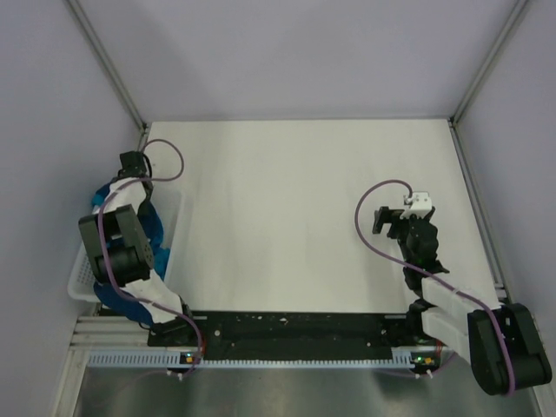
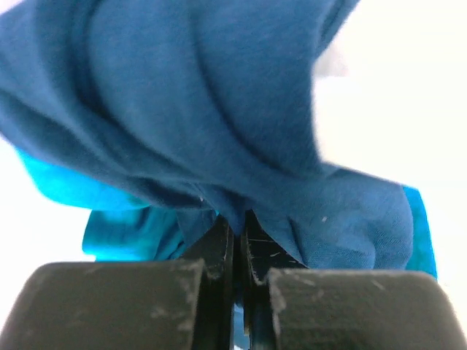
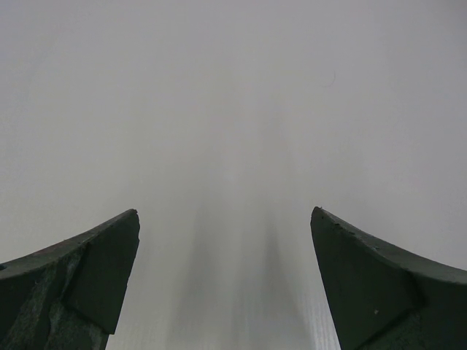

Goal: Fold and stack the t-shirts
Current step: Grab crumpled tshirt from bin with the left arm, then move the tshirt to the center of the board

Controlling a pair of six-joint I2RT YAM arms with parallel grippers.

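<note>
T-shirts (image 1: 155,224) bunched in the white basket (image 1: 82,280), left hand (image 2: 237,226) pinching 1
The left hand is closed tight on a fold of the navy t-shirt (image 2: 219,109), the teal t-shirt (image 2: 124,235) showing behind it, both in the basket at the left edge of the table (image 1: 287,217); the right hand (image 3: 225,211) hangs well apart over the table, its 2 fingers spread wide, holding nothing.

Left hand (image 2: 237,224) clamped shut, right hand (image 3: 225,213) spread wide
</note>
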